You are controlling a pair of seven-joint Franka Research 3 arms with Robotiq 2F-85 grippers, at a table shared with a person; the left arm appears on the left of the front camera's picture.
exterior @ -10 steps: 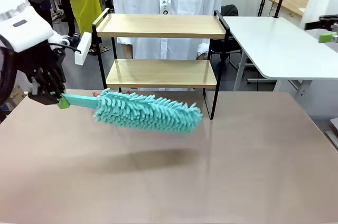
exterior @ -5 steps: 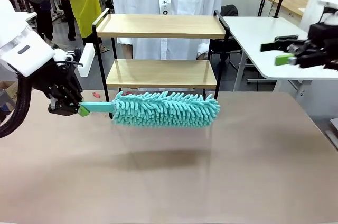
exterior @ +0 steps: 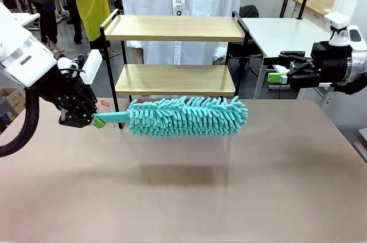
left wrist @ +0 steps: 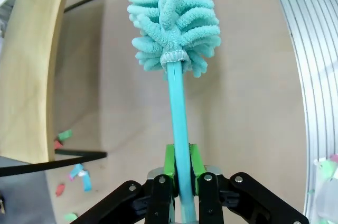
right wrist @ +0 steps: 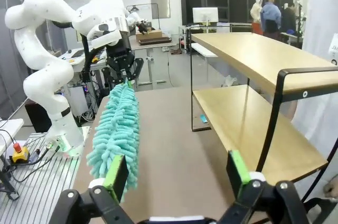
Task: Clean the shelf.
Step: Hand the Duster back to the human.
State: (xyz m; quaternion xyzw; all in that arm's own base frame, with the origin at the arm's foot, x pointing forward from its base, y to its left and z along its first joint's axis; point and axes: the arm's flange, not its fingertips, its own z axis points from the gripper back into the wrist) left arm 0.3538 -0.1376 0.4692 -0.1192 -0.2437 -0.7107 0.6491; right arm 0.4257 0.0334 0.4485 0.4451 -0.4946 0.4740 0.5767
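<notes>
Duster poised in front of the shelf, wiping not yet begun.

The shelf stands at the tabletop's far edge, near the middle, both boards bare; the left gripper is clamped on the duster handle, head level before the lower board — next it probably needs lifting and pushing in over a board. The right gripper hangs wide and empty off the shelf's right end. The left wrist view adds coloured scraps by the shelf's foot — the right wrist view shows the boards end-on.
</notes>
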